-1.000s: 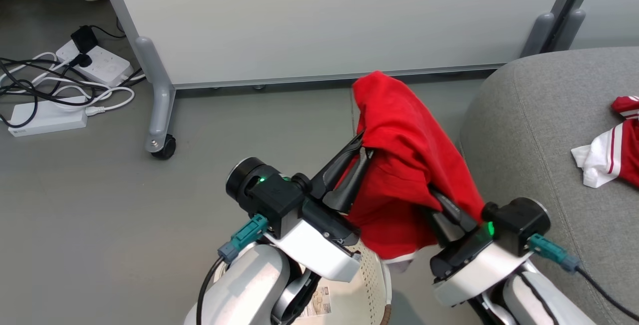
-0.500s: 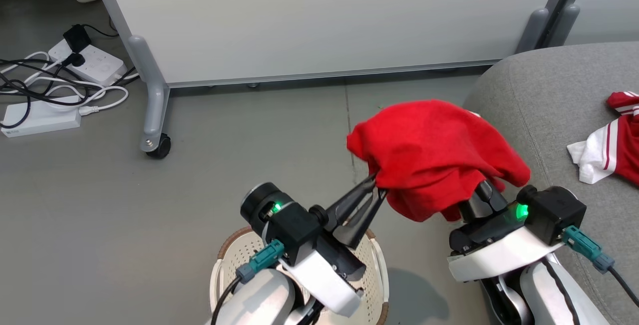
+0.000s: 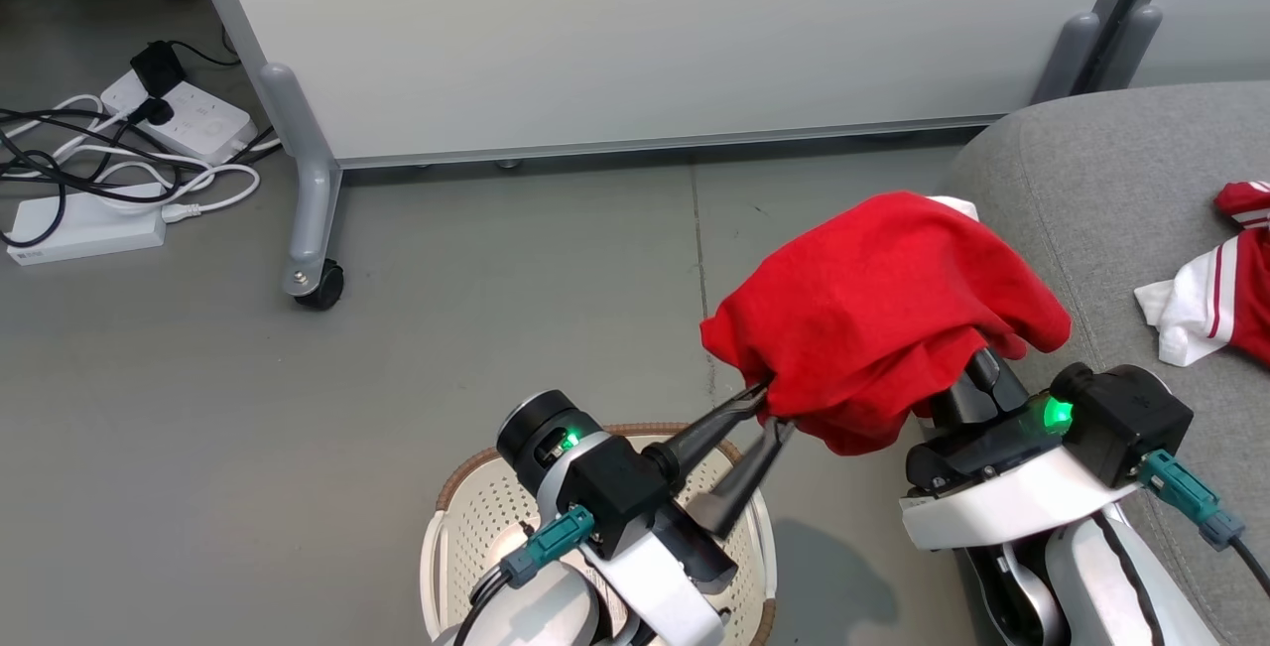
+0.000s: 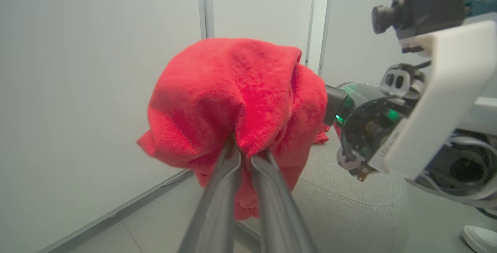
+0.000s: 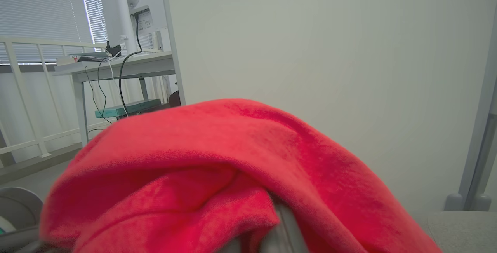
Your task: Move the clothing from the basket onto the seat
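Draping over the right gripper (image 3: 980, 380), the red garment (image 3: 883, 309) hides that gripper's fingertips completely. The fingers are closed together, but whether they pinch any cloth cannot be made out. The left gripper (image 3: 772, 410) reaches the garment's lower left edge. Its jaws stand at a narrow gap, opening to let go of the cloth, as the left wrist view shows. The garment hangs in the air, above the floor (image 3: 496, 309) and against the rounded left edge of the seat (image 3: 1111, 229). A second garment (image 3: 1215, 304), red with white striped trim, lies on the seat and is cut off at the right border. The basket (image 3: 466, 507) stands below the left arm, which covers much of it. Behind stands a pale partition panel (image 3: 645, 31) on a caster (image 3: 319, 289). Power strips (image 3: 84, 229) with tangled cables lie at far left. The right wrist view shows a desk (image 5: 116, 62) carrying a monitor (image 5: 116, 0).
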Robot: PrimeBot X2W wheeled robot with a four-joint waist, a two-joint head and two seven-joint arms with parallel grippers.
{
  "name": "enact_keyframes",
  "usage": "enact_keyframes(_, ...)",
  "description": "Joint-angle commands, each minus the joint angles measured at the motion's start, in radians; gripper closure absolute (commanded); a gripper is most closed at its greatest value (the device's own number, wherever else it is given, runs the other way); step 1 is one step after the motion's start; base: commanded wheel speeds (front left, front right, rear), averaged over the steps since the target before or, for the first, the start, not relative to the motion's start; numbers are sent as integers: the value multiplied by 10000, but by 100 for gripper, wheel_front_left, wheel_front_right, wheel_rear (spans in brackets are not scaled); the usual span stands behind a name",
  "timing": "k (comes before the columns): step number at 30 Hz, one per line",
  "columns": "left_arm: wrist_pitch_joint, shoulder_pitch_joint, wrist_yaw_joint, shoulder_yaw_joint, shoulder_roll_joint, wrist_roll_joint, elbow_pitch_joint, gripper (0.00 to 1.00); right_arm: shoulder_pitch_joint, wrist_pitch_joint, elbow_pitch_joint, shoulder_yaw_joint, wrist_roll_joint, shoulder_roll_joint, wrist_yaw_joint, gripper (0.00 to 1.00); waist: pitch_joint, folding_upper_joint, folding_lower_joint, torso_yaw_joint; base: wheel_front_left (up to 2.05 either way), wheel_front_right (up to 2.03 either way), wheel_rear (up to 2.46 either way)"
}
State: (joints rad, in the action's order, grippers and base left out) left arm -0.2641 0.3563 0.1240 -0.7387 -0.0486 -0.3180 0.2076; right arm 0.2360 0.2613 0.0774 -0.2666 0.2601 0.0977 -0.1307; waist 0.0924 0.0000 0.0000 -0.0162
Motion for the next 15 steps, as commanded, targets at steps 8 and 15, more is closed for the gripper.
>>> enact_keyframes(8,-4,-123,55,-76,-37,246,381,0,-133,25,-91,42,-271,120,-2,100,-62,0,0,-23,0,0,0)
enact_keyframes(15,-4,-455,66,-22,-37,476,723,0,-272,26,-72,301,-486,303,-2,100,-148,0,0,-49,0,0,0)
